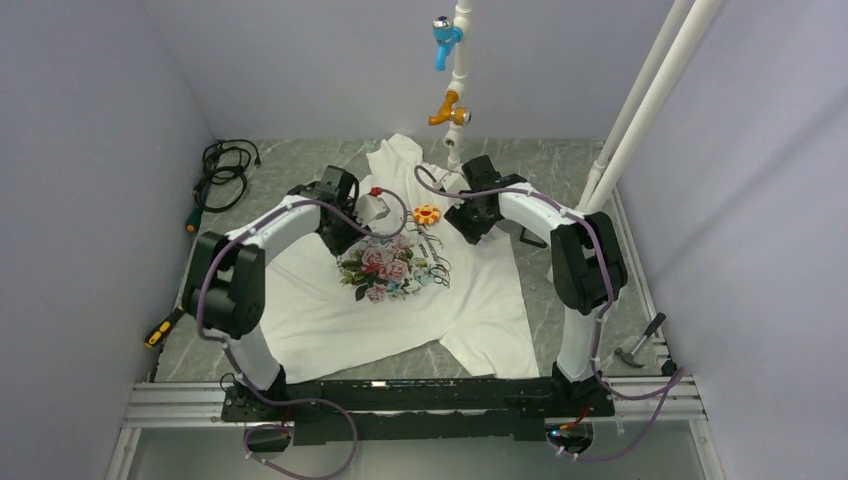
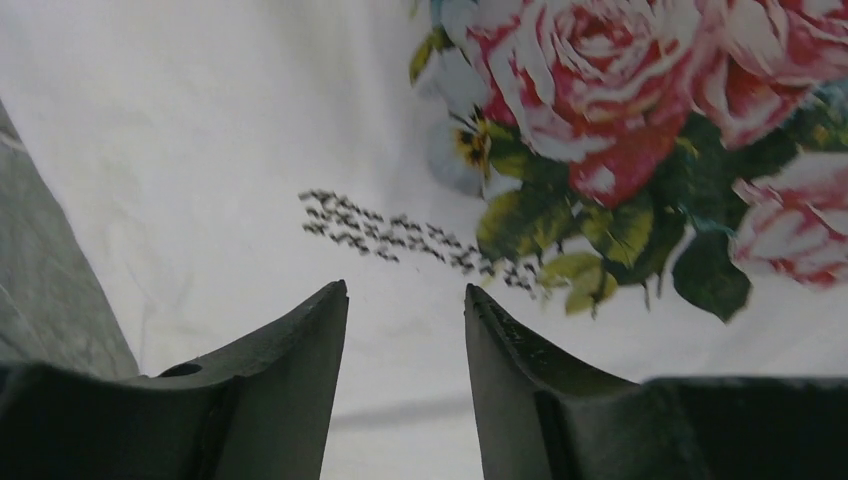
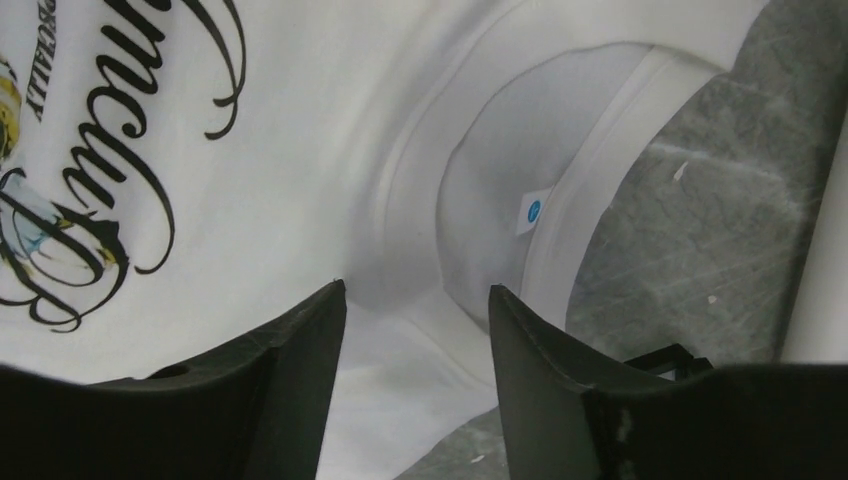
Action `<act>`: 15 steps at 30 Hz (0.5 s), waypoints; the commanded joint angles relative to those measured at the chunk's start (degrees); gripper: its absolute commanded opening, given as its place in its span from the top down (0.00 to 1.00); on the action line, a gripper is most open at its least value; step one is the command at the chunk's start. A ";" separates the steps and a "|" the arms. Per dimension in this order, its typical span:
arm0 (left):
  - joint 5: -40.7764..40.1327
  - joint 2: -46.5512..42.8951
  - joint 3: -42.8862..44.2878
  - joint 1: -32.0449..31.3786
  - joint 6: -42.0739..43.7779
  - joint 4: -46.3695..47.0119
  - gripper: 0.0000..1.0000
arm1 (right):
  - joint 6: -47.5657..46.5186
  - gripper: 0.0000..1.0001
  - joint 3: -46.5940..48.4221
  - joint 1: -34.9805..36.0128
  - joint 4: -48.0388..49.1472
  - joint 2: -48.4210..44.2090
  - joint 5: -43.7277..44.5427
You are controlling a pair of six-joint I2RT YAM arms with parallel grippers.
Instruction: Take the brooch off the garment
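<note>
One flower-shaped orange brooch (image 1: 427, 213), wrinkled white garment (image 1: 330, 310), grey marbled table (image 1: 290, 160)

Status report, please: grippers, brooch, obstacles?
Both jaws apart, empty: left gripper over the rose print, right gripper near the collar. Brooch on T-shirt between the arms, untouched. Nothing blocks it.

Garment (image 3: 300, 150), chest print: large black script (image 3: 140, 170), cropped and illegible; small capitals (image 3: 30, 85) ending "…CIALLY" (left edge, sideways). Neck tag (image 3: 533, 211): blue round mark, unreadable.
</note>
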 commanded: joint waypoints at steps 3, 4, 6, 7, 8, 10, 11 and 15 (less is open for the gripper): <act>-1.23 7.80 5.99 -0.54 2.34 2.27 0.59 | 0.12 0.53 2.88 0.09 1.61 2.40 1.59; -1.43 8.22 5.69 -0.57 2.78 2.30 0.62 | -0.19 0.55 2.43 0.16 1.46 2.64 1.67; -1.50 8.53 4.42 -0.58 3.93 2.24 0.67 | -0.95 0.62 1.00 0.18 0.94 2.90 1.51; -1.50 8.37 3.40 -0.62 4.66 2.21 0.71 | -1.35 0.64 0.18 0.25 0.58 2.94 1.20; -1.50 7.97 2.02 -0.66 5.54 2.60 0.73 | -1.65 0.66 -0.82 0.34 0.23 2.98 0.89; -1.52 6.73 -2.04 -0.74 7.11 4.27 0.76 | -2.02 0.67 -3.10 0.77 -0.93 2.95 0.11; -2.82 6.08 -3.71 -0.90 7.83 4.48 0.79 | -2.35 0.70 -4.08 1.04 -1.80 2.87 -0.77; -1.64 3.20 -9.30 -1.75 9.54 4.03 0.81 | -2.37 0.73 -7.60 1.49 -3.84 1.14 -2.48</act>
